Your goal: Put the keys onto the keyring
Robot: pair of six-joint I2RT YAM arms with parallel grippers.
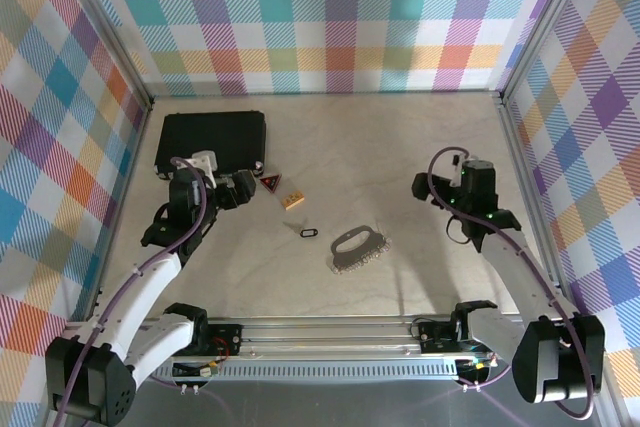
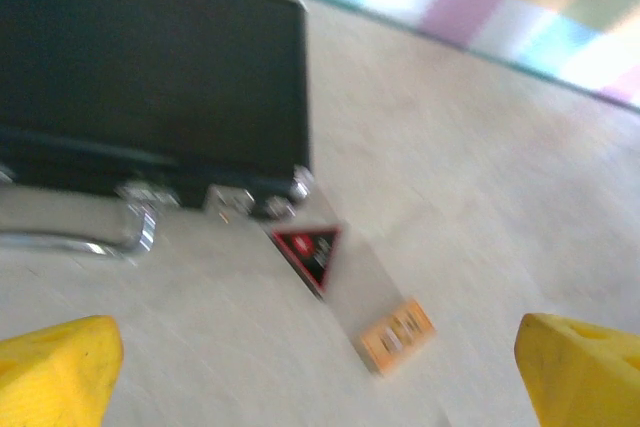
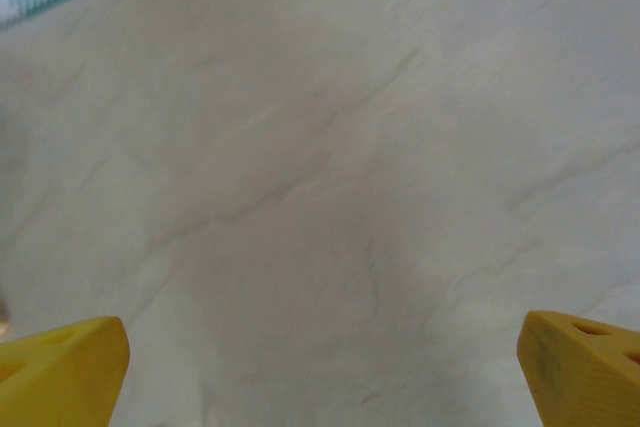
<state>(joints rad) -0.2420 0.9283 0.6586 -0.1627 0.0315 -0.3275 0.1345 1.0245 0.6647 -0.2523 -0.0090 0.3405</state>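
A pale marbled tabletop (image 1: 400, 147) sits inside pastel plaid walls. The large silver-grey keyring with a handle lies near the centre, with the tiny key on its black oval tag (image 1: 307, 233) just to its left, not touching. The left gripper (image 1: 238, 190) and the right gripper (image 1: 424, 187) are both spread wide, holding nothing.

We count one large grey keyring (image 1: 358, 246), one tiny key with a black oval tag, one red-and-black triangle tag (image 1: 271, 183), one small wooden block (image 1: 293, 199) and one big black case (image 1: 212, 139) on the surface (image 1: 400, 147).

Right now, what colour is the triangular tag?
Triangular tag: red with black centre; best in left wrist view.
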